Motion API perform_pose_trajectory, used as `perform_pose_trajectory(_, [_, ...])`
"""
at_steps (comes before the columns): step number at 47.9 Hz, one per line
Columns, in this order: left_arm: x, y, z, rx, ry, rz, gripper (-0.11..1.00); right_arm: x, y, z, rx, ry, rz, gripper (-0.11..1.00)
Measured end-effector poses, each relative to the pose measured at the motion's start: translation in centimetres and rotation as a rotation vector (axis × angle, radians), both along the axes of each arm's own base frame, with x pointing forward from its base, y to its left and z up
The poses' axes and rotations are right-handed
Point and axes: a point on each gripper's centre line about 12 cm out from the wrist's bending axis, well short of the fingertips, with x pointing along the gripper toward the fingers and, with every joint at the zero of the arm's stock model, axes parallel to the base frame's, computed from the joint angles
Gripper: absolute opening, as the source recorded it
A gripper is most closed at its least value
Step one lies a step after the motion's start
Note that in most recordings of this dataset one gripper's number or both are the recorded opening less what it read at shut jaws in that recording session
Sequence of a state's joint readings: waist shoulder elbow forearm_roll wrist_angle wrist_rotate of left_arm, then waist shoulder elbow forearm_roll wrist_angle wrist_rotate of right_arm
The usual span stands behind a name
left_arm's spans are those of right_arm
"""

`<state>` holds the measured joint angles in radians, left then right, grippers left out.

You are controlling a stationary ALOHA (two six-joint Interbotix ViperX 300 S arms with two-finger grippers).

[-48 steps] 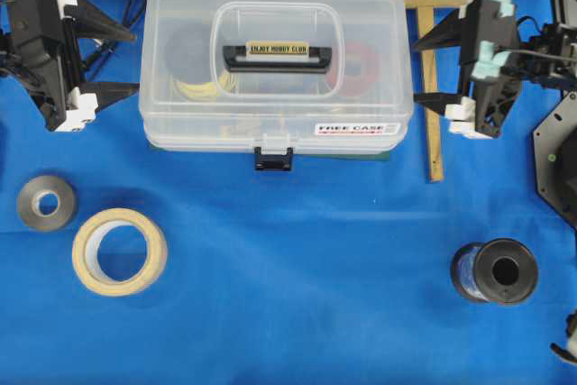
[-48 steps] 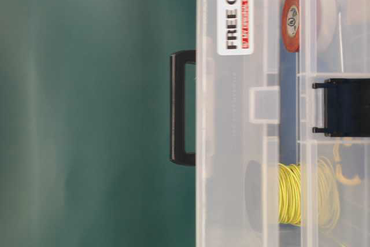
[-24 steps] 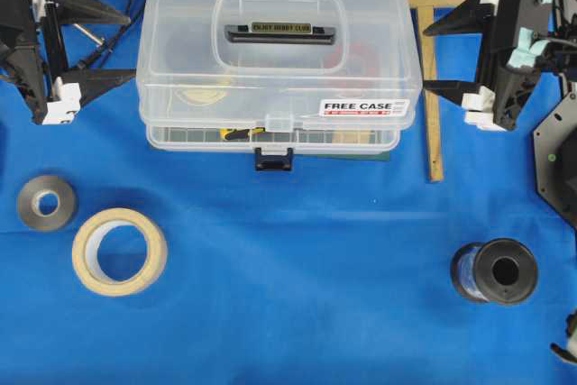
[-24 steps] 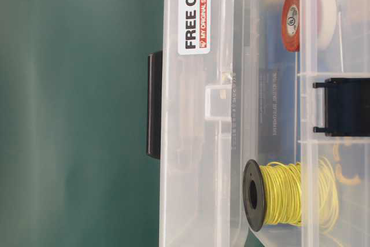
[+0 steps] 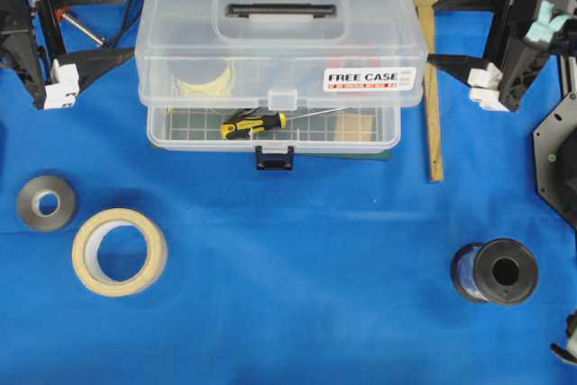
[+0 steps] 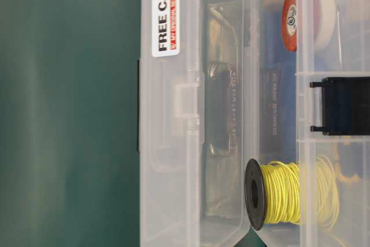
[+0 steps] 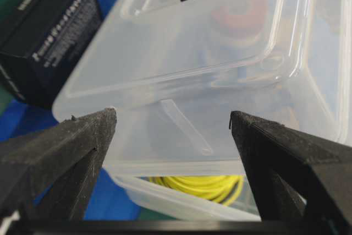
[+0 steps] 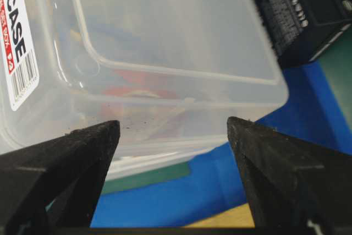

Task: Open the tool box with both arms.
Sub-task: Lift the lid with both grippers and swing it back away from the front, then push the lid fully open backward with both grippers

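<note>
Two tape rolls (image 5: 119,251) lie nearest on the blue cloth. Farther back, the tool box (image 5: 275,123) sits half open, showing a yellow screwdriver (image 5: 252,124) and yellow wire (image 6: 283,194). Left gripper (image 5: 113,26) and right gripper (image 5: 455,29) spread wide, holding the lid up between them.

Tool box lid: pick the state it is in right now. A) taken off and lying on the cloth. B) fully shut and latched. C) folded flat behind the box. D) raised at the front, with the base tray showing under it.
D: in the overhead view the tool box lid sits lifted above the base, exposing a yellow-handled screwdriver in the tray.
</note>
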<state>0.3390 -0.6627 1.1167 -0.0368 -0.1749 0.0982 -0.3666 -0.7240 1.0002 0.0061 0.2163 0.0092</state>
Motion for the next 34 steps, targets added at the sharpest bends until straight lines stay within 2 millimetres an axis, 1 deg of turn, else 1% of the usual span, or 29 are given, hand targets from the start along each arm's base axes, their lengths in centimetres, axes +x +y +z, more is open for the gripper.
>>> perform_pose_trajectory(21, [-0.8,2.5,0.4,0.013,-0.036,0.108,0.91,-0.5,-2.0,0.7,-0.024,-0.060,-0.084,0.82])
perform_pose_trajectory(34, [-1.1,3.6,0.5,0.017,-0.046,0.154,0.91,-0.8,-3.2,1.0,-0.030,-0.078,-0.138,0.82])
